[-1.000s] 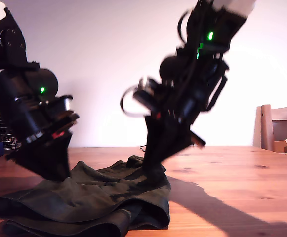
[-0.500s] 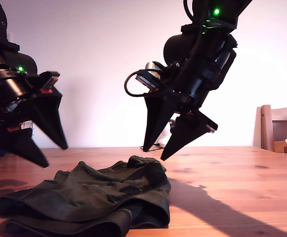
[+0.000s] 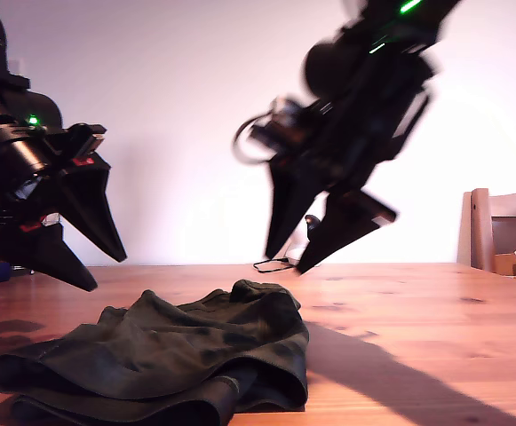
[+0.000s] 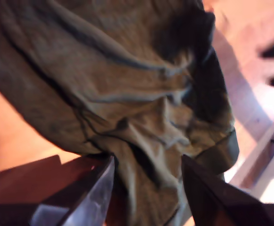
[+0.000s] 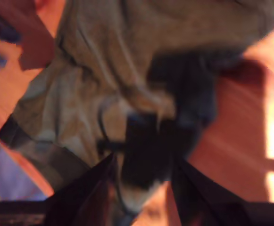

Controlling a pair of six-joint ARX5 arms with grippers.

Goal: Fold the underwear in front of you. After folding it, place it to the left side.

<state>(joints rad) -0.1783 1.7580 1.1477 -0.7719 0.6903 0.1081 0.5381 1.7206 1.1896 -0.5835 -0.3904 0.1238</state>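
Underwear (image 3: 164, 359) is seen bunched in a loose fold on the counter (image 3: 417, 319) toward the exterior view's left, released, both end effectors raised with jaws apart and empty; folding looks roughly done, tidying possibly left.

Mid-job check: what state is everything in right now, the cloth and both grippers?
Dark olive-green soft cloth underwear: bunched in a rumpled heap on the wooden table, not held by either gripper.
My first gripper: open, empty, above the underwear.
My second gripper: open, empty, above the underwear; view blurred.
Small green light on the arm at the exterior view's left: lit.
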